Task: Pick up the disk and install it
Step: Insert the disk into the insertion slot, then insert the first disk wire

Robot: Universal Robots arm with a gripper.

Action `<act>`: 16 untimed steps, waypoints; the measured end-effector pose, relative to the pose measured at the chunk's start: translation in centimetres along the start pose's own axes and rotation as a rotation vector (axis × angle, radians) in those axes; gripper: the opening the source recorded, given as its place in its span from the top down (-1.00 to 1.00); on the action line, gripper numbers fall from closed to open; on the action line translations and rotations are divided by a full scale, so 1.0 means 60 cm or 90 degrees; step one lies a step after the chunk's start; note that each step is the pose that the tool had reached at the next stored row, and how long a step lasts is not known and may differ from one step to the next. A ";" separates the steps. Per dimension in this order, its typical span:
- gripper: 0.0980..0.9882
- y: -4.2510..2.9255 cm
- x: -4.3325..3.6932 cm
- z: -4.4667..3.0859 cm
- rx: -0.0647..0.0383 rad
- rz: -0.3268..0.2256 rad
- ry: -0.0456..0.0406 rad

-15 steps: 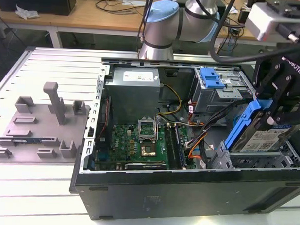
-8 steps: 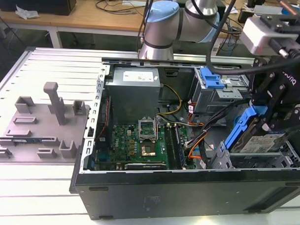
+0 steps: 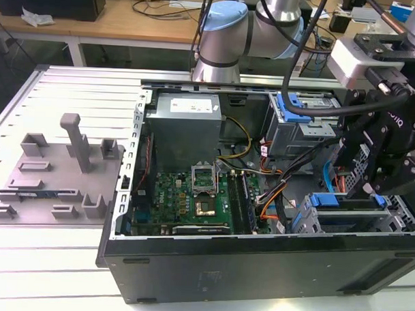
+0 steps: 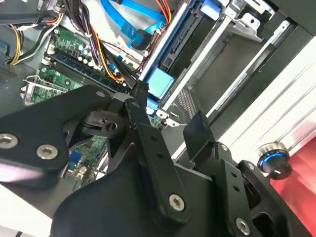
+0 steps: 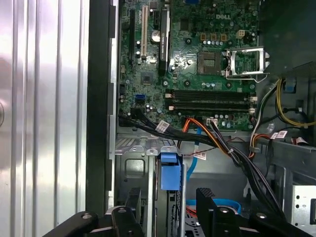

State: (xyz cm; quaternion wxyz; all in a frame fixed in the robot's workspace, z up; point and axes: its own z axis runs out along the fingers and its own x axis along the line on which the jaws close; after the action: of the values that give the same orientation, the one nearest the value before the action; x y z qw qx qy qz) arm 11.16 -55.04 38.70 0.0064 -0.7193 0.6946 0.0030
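Alignment decides it: our end effector (image 5: pixel 170 195) hangs open above the disk (image 3: pixel 349 204), at three o'clock in the exterior view; we want it square to the bay (image 3: pixel 398 215).

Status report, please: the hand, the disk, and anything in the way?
Hand open, over the drive cage. Disk on edge in the cage, blue tab toward hand, not gripped. Cables close beside the cage.

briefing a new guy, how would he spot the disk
In the open black computer case, look to the grey metal drive cage at the exterior view's right. The disk sits there, below the black gripper; its blue plastic end tabs sit nearer the camera than the other blue-tabbed drive.
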 end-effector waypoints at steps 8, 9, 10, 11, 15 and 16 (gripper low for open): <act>-0.05 0.000 0.000 0.000 0.000 -0.003 0.0033; -0.05 0.000 0.000 0.000 0.000 -0.003 0.0035; -0.05 0.000 0.000 0.000 0.000 -0.004 0.0037; -0.05 0.000 0.000 0.000 0.000 -0.004 0.0041; -0.05 -0.001 -0.025 0.000 -0.001 -0.007 0.0169; -0.05 -0.001 -0.032 0.000 -0.001 -0.007 0.0199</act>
State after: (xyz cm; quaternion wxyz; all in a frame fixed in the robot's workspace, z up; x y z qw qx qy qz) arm 11.16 -53.12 38.69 -0.0050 -0.7229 0.6909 -0.0078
